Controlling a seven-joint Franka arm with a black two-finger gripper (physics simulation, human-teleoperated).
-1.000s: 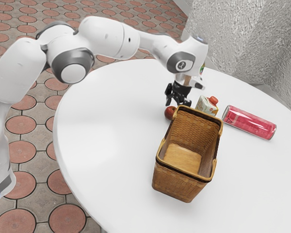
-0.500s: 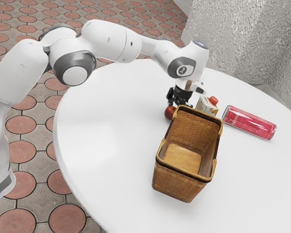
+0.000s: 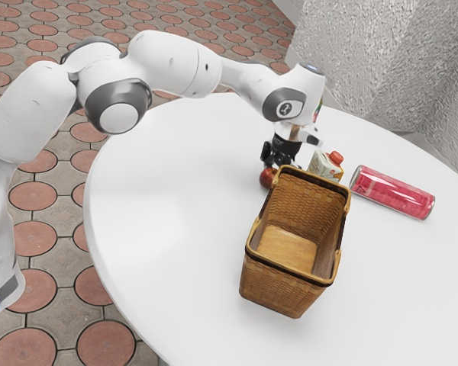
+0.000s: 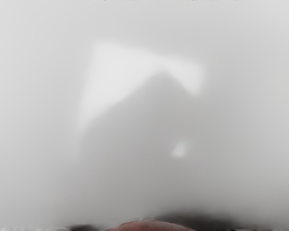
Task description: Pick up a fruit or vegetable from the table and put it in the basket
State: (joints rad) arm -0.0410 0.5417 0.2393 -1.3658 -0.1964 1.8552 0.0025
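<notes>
My gripper (image 3: 280, 162) is low over the table, at the top of the red apple (image 3: 266, 178); whether it is open or shut is hard to make out. The apple sits on the white table beside the wicker basket (image 3: 290, 300), whose near rim corner overlaps part of it in the exterior view. Looking from the hand, a reddish curved top of the apple (image 4: 149, 225) appears at the lower edge, against the pale tabletop (image 4: 38, 96). Inside the basket, the visible floor is bare.
A juice carton (image 3: 324, 165) with a red cap stands close behind the basket, near my hand. Toward the exterior view's right lies a pink-red can (image 3: 393, 192). Behind the hand, a small green and red thing (image 3: 318, 111) is mostly hidden.
Since a second ago my hand has come down toward the apple, then shifted only slightly in the last half second. Apple and basket have stayed where they were.
</notes>
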